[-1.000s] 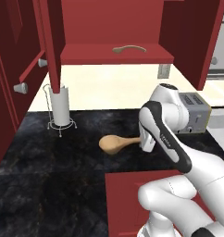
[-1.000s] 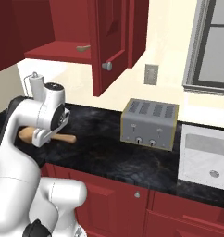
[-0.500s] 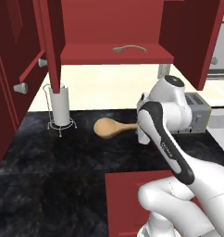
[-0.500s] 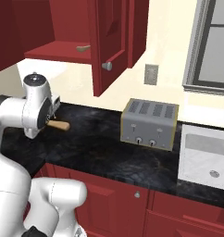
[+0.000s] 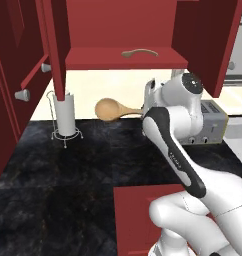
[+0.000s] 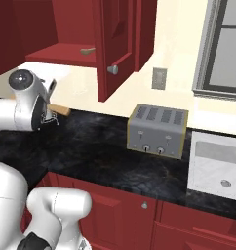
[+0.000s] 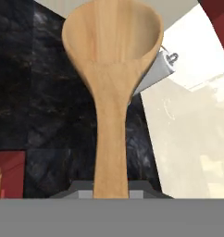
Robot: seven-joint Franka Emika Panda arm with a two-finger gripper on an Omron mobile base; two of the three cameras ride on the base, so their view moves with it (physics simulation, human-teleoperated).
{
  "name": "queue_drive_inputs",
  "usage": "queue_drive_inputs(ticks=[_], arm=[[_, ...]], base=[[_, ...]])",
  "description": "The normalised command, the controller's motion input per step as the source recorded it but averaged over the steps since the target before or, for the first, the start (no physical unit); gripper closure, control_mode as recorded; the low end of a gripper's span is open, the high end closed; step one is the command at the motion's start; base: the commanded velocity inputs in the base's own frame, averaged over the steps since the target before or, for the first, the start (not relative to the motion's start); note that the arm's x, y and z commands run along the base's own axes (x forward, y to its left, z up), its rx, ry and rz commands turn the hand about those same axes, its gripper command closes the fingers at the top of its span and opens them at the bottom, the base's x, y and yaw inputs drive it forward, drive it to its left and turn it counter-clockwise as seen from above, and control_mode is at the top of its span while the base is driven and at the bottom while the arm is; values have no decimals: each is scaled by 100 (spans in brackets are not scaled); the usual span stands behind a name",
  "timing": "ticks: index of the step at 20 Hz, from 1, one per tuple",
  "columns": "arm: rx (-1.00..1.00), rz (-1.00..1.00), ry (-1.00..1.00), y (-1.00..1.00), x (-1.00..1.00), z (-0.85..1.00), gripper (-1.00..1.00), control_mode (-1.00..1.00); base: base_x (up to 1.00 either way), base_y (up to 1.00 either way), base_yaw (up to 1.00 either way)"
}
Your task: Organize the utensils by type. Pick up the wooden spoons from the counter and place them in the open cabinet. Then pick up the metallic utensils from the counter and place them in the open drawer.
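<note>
My gripper [image 7: 111, 190] is shut on the handle of the tan wooden spoon [image 7: 111, 78], which points away from the hand, bowl first. In the left base view the wooden spoon [image 5: 112, 109] hangs level in the air above the black counter [image 5: 68, 165], below the red shelf of the open cabinet [image 5: 93, 60]. The right base view shows the handle end of the spoon [image 6: 60, 110] sticking out beside the hand. Flat red cabinet fronts show below the counter's front edge. The metallic utensils are out of view.
A thin tan curved thing [image 5: 139, 52] lies on the cabinet shelf. A white paper-towel stand [image 5: 65, 112] sits at the counter's back left. A silver toaster [image 6: 158, 129] stands to the right. An open cabinet door [image 6: 112, 44] hangs above it.
The arm has lifted the wooden spoon from just above the counter to well above it, nearer the cabinet shelf, and the hand has turned. The grip has held.
</note>
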Motion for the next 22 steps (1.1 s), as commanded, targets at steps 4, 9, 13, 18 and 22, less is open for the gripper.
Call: queue_drive_inputs(ticks=[4, 9, 13, 18, 22], arm=[[-2, 3, -35, -2, 23, 61, 100, -100], [-7, 9, -37, -5, 20, 55, 100, -100], [-14, 10, -29, -1, 47, 42, 100, -100], [-13, 0, -1, 0, 40, 64, 100, -100], [-12, 0, 3, 0, 55, 52, 100, -100]], base=[[0, 0, 0], [0, 0, 0], [0, 0, 0], [0, 0, 0], [0, 0, 0]])
